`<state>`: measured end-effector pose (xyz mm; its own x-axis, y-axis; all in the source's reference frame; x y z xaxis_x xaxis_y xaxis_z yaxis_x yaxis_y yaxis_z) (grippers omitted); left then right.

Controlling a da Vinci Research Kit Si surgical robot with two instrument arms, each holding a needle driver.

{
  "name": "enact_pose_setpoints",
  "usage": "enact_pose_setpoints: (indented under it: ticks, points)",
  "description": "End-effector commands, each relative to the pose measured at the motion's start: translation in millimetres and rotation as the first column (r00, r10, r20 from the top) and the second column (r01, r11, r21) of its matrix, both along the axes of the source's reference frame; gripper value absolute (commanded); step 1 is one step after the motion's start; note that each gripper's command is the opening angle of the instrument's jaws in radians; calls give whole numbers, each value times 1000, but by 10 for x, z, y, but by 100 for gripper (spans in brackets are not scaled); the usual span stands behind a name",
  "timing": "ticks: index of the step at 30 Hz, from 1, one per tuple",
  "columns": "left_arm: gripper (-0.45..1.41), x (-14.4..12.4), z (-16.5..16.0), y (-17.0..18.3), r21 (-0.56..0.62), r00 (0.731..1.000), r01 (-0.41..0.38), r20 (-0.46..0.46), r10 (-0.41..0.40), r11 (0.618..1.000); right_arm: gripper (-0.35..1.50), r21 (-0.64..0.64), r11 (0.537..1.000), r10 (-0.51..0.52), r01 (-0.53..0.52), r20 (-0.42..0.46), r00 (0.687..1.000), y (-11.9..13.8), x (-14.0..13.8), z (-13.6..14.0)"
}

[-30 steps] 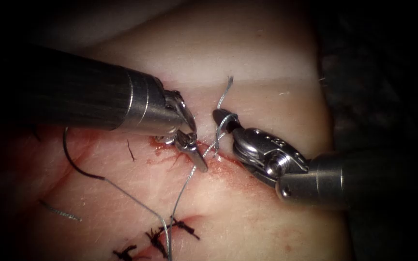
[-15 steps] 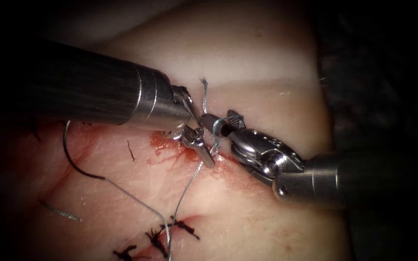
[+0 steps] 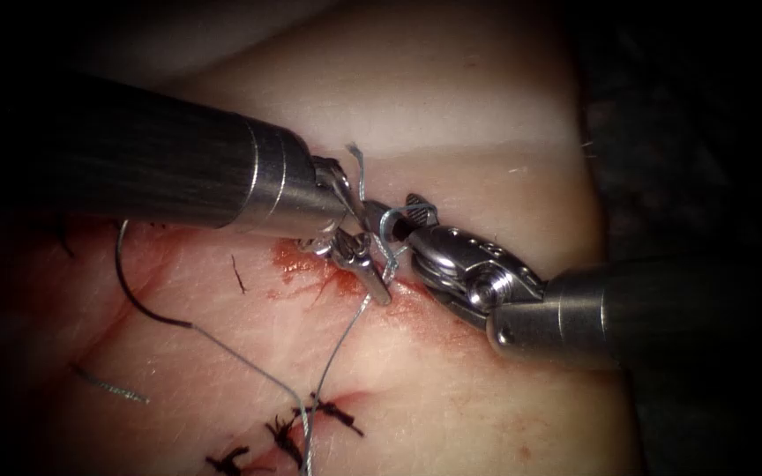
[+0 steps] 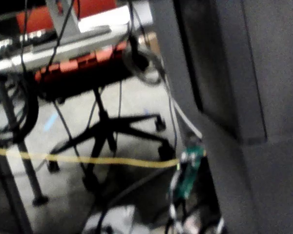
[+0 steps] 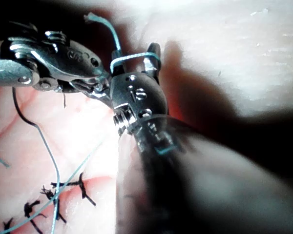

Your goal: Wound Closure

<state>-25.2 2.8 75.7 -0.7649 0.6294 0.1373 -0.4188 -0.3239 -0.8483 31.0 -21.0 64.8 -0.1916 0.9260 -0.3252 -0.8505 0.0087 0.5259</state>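
Pale blue-grey thread [image 3: 339, 339] is wrapping the right tool [image 3: 387, 218], whose jaws are parted; left tool [image 3: 379, 291] jaws are clamping thread over the cut. Dark curved needle [image 3: 138, 291] is lying free on left tissue [image 3: 451, 397].

- My left gripper [image 3: 372, 278] points down, its jaws closed.
- My right gripper [image 3: 394, 216] reaches in with jaws parted, nearly touching my left wrist.

A lab or workshop room: a black wheeled office chair [image 4: 112, 129], a yellow cable [image 4: 88, 160] and a bare green circuit board [image 4: 188, 170].
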Motion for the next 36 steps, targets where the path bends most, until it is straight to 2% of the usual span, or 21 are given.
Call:
enact_pose_setpoints:
  ticks: [1,5,10,11,12,14,15,17,25,26,27,29,31,34,35,36]
  points:
    - [-45,-4,5,-2,3,1000,0,-2,0,1000,59,1,1000,-2,2,-4,1000,-3,10,2]
    - [-45,-2,5,-3,9,1000,-3,-6,3,1000,61,22,999,-26,27,-26,999,-3,13,1]
    - [-45,2,5,-5,20,1000,3,-23,-2,1000,49,33,997,-67,69,-53,996,-7,14,-2]
    - [-45,3,4,-5,28,1000,5,-23,-4,1000,42,33,997,-73,75,-55,996,-8,13,-2]
    - [-45,4,3,-6,46,999,21,-31,-19,999,14,32,996,-77,79,-65,995,-9,13,-3]
    - [-45,1,0,-11,79,999,45,-32,-43,996,-23,14,995,-97,98,-75,992,-10,10,-4]
    - [-45,-1,-2,-13,88,999,50,-21,-48,995,-23,14,995,-98,99,-75,992,-11,9,-4]
    - [-45,-5,-4,-17,106,998,56,-12,-55,993,-35,12,994,-107,108,-76,991,-12,7,-5]
    - [-45,-11,-11,-25,147,998,61,7,-63,987,-35,-6,989,-148,148,-97,984,-14,7,-6]
    - [-45,-11,-10,-25,147,998,60,7,-62,987,-20,-10,988,-152,152,-94,984,-14,8,-7]
    - [-45,-10,-10,-24,147,998,58,8,-60,987,-13,-9,988,-152,152,-94,984,-14,9,-7]
    - [-45,-10,-10,-24,147,998,57,8,-59,988,-11,-9,988,-151,151,-94,984,-14,9,-7]
    - [-45,-9,-9,-24,150,998,58,5,-60,987,10,-13,988,-155,154,-91,984,-13,11,-6]
    - [-45,-7,-8,-23,150,998,56,6,-57,987,-5,-14,986,-164,164,-92,982,-13,13,-6]
    - [-45,-7,-8,-22,150,998,55,6,-57,987,9,-17,986,-169,168,-90,982,-13,14,-6]
    - [-45,-7,-8,-22,150,998,55,6,-56,987,10,-18,986,-169,168,-90,982,-13,14,-5]
